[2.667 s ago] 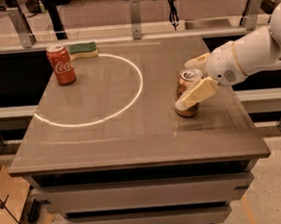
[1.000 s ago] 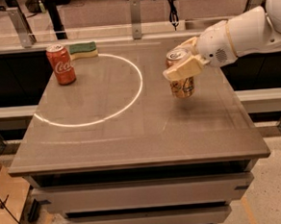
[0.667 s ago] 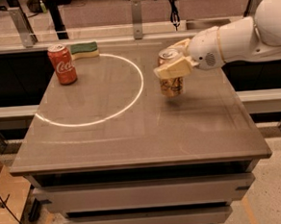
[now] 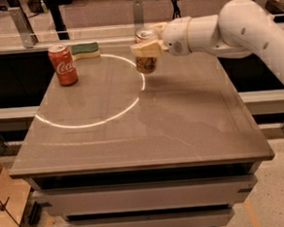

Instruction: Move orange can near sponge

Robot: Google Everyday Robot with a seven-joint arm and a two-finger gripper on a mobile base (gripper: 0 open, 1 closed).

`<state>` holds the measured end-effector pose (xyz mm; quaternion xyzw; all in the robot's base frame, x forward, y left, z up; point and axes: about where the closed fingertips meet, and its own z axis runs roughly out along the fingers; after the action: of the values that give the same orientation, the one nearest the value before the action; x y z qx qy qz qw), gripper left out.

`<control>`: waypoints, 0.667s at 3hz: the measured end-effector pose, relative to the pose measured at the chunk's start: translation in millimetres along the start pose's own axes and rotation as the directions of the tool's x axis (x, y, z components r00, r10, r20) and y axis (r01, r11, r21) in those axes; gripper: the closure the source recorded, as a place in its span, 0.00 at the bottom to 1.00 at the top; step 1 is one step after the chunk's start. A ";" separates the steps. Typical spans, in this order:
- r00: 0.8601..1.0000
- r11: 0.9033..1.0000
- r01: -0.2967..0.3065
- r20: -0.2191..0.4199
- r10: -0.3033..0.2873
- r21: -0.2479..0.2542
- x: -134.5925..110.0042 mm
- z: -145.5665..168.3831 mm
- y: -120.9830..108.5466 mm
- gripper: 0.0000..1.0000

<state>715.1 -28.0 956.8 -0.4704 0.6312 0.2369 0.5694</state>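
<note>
Camera view: the gripper [image 4: 146, 48], far centre over the worktop [image 4: 181, 117], has its jaws closed on the upper body of the orange can [image 4: 147, 65], right of the sponge [image 4: 85, 49]. It is likely light, thin-walled and slick, so a moderate side squeeze suits.

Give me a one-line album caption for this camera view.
Gripper holds the orange can over the table, right of the sponge and red can.
</note>
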 end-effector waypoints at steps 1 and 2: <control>0.999 0.998 0.041 0.001 -0.041 0.053 -5.4 36.9 -21.5 1.00; 0.999 0.993 0.047 -0.033 -0.044 0.111 4.5 68.8 -40.0 1.00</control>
<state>784.2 10.2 945.5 -0.4556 0.6413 0.1809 0.5903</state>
